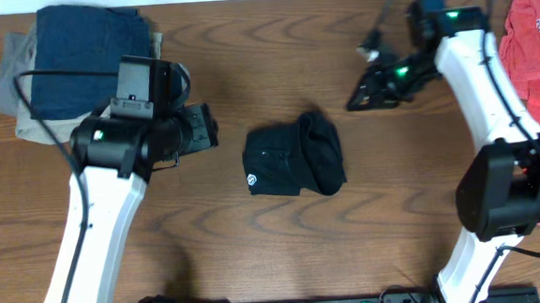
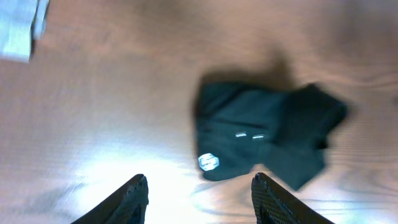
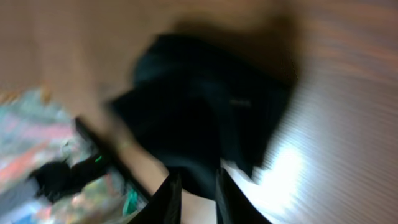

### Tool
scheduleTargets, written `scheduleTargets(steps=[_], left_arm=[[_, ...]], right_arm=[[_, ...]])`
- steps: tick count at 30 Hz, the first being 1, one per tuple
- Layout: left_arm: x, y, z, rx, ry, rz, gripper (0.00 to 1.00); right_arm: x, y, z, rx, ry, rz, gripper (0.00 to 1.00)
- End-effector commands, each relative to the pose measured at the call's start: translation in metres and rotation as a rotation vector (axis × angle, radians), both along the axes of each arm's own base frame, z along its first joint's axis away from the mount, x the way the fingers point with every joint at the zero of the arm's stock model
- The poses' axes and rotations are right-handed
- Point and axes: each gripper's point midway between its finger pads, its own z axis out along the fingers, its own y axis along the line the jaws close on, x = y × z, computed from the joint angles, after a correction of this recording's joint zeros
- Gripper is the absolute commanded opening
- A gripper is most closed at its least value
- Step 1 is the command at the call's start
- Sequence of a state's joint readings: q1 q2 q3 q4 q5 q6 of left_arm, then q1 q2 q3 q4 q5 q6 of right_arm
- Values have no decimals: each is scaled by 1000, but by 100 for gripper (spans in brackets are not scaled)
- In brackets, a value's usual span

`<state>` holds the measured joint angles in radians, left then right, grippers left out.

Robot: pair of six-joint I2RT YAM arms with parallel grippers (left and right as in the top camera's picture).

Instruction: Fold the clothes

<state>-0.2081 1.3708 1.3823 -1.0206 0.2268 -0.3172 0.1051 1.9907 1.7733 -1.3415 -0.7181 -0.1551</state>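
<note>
The black shirt (image 1: 294,167) lies folded into a small bundle at the middle of the table, with its white logo at the front left. It also shows in the left wrist view (image 2: 261,134) and, blurred, in the right wrist view (image 3: 199,106). My left gripper (image 1: 207,127) hovers just left of it. Its fingers (image 2: 199,180) are half open and empty. My right gripper (image 1: 353,101) hangs up and to the right of the shirt, apart from it. Its fingers (image 3: 198,183) are a narrow gap apart with nothing between them.
A stack of folded navy, tan and grey garments (image 1: 76,51) lies at the back left; its grey edge shows in the left wrist view (image 2: 18,25). A red t-shirt (image 1: 535,32) lies at the right edge. The table is brown wood (image 1: 258,265).
</note>
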Motion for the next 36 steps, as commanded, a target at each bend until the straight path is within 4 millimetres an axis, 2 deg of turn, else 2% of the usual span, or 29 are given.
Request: scheduleTargets(steps=[1,6,9,13,18,23,26,28,31,36], left_arm=[[-3,10,-50,60,147,18,55],[-5,11,-97,78,312,65,55],[-4,11,-113,84,365,83,55],[-4,11,-118,89,381,82,55],[-5,11,-118,89,382,82,55],[-6,11,-118,91,388,81,55],[-6,11,-118,91,387,81,55],[-6,11,-118,91,386,77,55],[-3,10,-118,96,367,46,55],[1,3,-117,97,339,14,55]], right_arm=[[-19,64,32,226,-97,205,19],[-38,109,26,197,-123,315,25],[-42,116,4,47,-105,299,21],[-39,119,-24,-95,-102,258,20],[-20,97,-66,-252,-105,142,29],[-11,69,-108,-301,-85,92,37],[2,48,-131,-303,-92,56,40],[15,35,-138,-300,-104,25,41],[29,21,-136,-295,-127,-15,45],[47,11,-115,-287,-153,-53,56]])
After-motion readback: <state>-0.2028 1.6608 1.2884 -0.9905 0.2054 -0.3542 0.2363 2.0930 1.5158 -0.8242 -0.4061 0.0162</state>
